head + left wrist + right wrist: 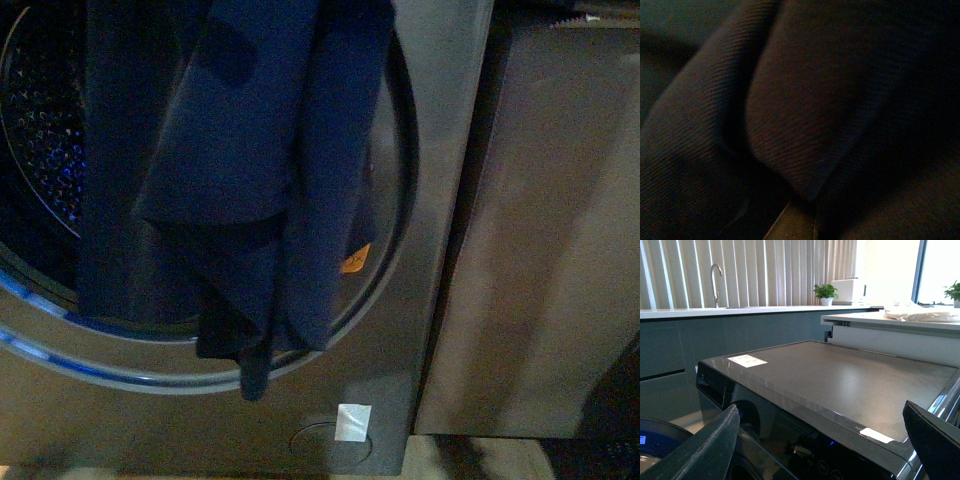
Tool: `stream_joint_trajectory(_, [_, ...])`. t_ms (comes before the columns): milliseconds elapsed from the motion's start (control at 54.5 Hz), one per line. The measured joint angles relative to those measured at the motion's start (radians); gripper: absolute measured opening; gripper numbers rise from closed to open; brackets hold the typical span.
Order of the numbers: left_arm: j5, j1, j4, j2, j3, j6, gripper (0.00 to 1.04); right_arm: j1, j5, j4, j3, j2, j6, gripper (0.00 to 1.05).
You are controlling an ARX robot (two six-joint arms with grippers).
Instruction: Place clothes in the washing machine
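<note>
The clothes [250, 150] hang down the frame's centre across the washer's [100, 430] mouth, not yet inside. My right gripper [820, 409] is spread and empty. Cloth hides my left gripper, so I can't tell its grip. Next, I should swing the cloth into the drum [40, 130].

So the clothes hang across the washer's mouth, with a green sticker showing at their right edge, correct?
Not quite: the sticker is orange, not green. The front view shows it at the right edge of the clothes, which do hang across the mouth of the washer.
</note>
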Motion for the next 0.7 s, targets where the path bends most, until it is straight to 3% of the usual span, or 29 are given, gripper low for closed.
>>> stream_joint_trajectory(202, [0.022, 0.066, 0.041, 0.0, -0.024, -0.038, 0.05, 0.0, 0.0, 0.0, 0.0, 0.0, 0.0, 0.97])
stream_joint_trajectory(312, [0.029, 0.098, 0.077, 0.0, -0.055, -0.059, 0.05, 0.028, 0.249, -0.249, 0.07, -0.005, -0.051, 0.97])
stream_joint_trajectory(367, [0.035, 0.117, 0.095, 0.0, -0.072, -0.068, 0.05, 0.028, 0.318, -0.274, 0.002, -0.054, -0.077, 0.97])
stream_joint_trajectory(532, [0.033, 0.167, 0.138, 0.002, -0.12, -0.083, 0.05, -0.009, 0.372, -0.151, -0.282, -0.258, -0.133, 0.97])
stream_joint_trajectory(605, [0.03, 0.185, 0.168, 0.006, -0.144, -0.09, 0.05, -0.055, 0.356, -0.109, -0.417, -0.372, -0.136, 0.97])
stream_joint_trajectory(697, [0.012, 0.21, 0.22, 0.035, -0.187, -0.093, 0.05, -0.182, 0.269, -0.087, -0.644, -0.567, -0.085, 0.97])
